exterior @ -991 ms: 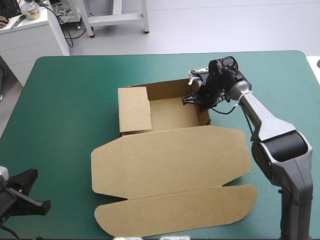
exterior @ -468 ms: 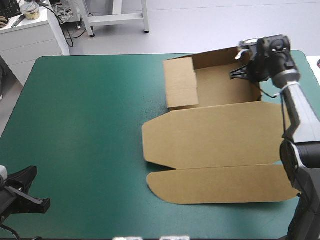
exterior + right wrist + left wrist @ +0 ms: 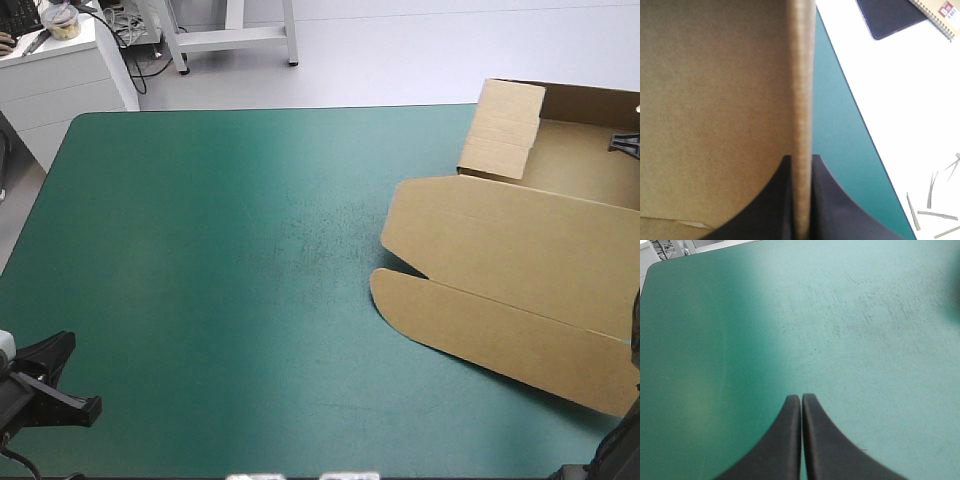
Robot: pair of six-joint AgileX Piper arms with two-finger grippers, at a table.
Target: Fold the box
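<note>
The brown box (image 3: 510, 240) is held raised at the table's right side, turned askew and running past the picture's right edge. Its tray (image 3: 570, 165) has raised walls, with one side flap (image 3: 505, 130) folded in. The lid and its front flap (image 3: 480, 320) stretch out flat toward me. My right gripper (image 3: 801, 162) is shut on the upper edge of a tray wall (image 3: 802, 90); in the high view only a black bit of it (image 3: 626, 143) shows. My left gripper (image 3: 801, 399) is shut and holds nothing, well above bare teal-green cover at the near left corner (image 3: 55, 385).
Bare teal-green cover (image 3: 250, 260) spreads across the left and middle of the table. Just beyond the table's right edge is a white surface with a dark flat device (image 3: 890, 17), a spiral notebook (image 3: 940, 12) and small scraps (image 3: 932, 212).
The right gripper has pulled the box from the table's middle to the far right, and the box has turned somewhat. The right arm is now almost out of the high view. The left arm has not moved.
</note>
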